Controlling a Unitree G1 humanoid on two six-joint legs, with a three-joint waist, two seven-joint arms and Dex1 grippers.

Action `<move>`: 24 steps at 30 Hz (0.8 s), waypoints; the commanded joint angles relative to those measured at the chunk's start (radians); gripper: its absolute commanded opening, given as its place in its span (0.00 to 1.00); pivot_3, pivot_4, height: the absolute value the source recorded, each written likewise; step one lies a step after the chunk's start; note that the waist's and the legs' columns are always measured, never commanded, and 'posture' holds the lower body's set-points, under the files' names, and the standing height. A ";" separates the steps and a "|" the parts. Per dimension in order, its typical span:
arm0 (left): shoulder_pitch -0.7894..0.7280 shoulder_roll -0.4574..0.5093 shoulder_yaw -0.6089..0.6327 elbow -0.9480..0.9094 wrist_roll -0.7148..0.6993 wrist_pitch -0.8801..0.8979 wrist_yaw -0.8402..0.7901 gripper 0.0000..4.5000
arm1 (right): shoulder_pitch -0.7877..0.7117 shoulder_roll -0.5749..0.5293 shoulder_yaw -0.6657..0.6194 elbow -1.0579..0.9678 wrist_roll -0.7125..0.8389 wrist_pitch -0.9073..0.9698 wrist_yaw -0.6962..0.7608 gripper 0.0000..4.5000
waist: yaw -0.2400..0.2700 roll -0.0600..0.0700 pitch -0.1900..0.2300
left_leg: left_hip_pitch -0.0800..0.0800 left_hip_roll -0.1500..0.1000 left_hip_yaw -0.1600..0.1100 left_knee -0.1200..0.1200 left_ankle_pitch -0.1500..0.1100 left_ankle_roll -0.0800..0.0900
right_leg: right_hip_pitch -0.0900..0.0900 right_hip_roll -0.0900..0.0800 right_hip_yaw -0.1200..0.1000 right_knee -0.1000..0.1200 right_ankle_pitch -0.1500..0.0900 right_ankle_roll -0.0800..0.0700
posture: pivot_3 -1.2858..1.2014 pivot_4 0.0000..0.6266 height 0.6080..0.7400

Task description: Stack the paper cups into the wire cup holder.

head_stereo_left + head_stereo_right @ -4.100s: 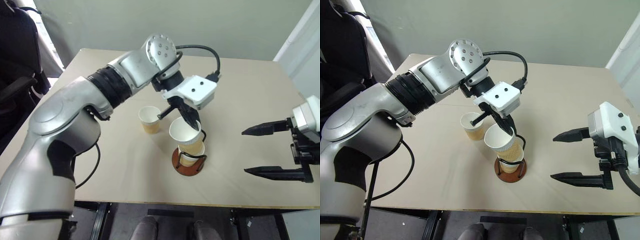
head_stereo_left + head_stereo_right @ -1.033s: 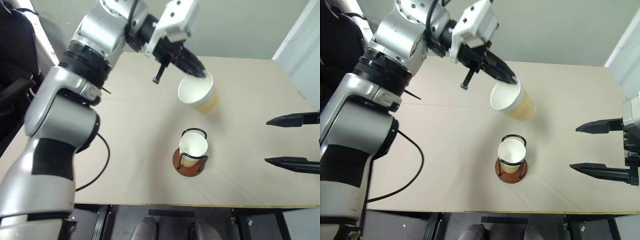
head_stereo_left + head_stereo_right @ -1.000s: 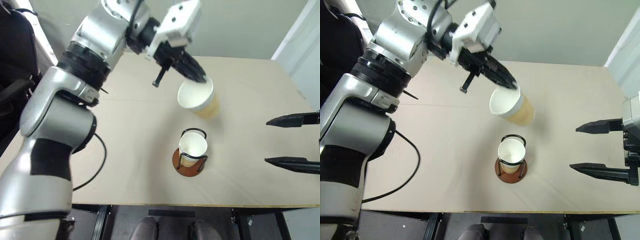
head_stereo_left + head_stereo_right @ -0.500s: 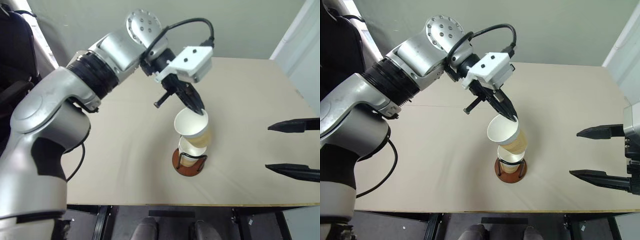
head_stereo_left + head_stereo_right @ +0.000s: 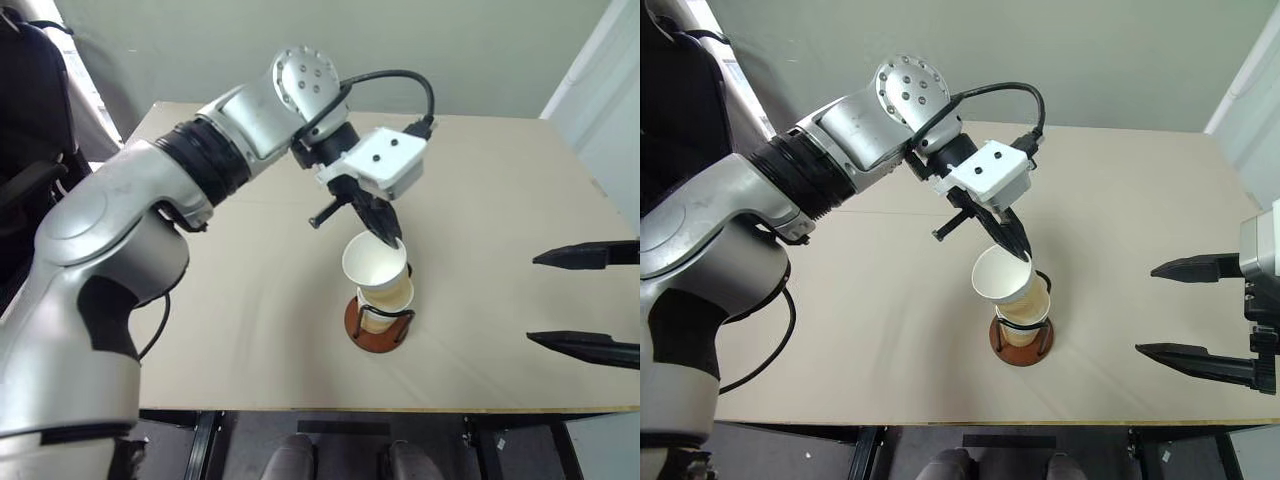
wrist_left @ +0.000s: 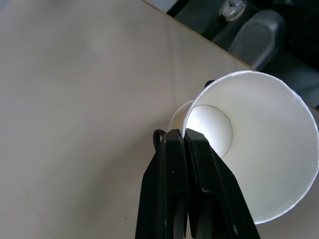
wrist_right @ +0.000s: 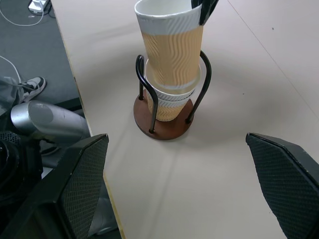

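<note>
**Cup held partway into holder**

On the table (image 5: 200,300), the top paper cup (image 5: 375,268) is pinched at its rim by the left gripper (image 5: 392,238), at 12 o'clock above the wire cup holder (image 5: 378,325). The right gripper (image 5: 585,300) is spread wide at 3 o'clock.

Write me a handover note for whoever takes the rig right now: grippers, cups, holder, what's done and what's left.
Left gripper: shut on the rim of the top paper cup, which sits partly nested in the stack, not yet released.
Right gripper: open, holding nothing, off to the right of the holder.
Wire cup holder: upright on the table, lower cups already seated inside its loops.
Left: seat the top cup fully, open the left gripper, pull clear.
</note>
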 commanded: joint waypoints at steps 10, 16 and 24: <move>0.038 -0.068 0.203 0.092 0.102 0.008 -0.031 0.85 | -0.021 -0.012 0.016 0.023 0.011 -0.044 -0.006 1.00 | 0.001 0.000 0.000 | -0.002 0.000 -0.001 0.001 0.000 0.000 | 0.000 0.000 0.000 0.001 0.000 0.001 | 0.52 0.24 1.00; 0.183 0.199 0.354 0.069 0.076 0.199 -0.031 0.99 | -0.009 -0.025 0.122 0.102 -0.056 -0.136 0.022 1.00 | -0.021 0.006 -0.002 | 0.002 0.001 0.003 -0.001 0.000 0.000 | -0.001 0.002 0.001 0.001 0.000 0.001 | 0.52 0.24 1.00; 0.520 0.673 0.582 -0.214 -0.057 0.541 -0.031 0.99 | 0.067 -0.048 0.133 0.366 -0.226 -0.257 0.163 1.00 | -0.026 0.006 -0.003 | 0.005 0.001 -0.001 -0.003 0.000 -0.001 | -0.002 0.003 -0.001 -0.002 0.000 -0.001 | 0.52 0.24 1.00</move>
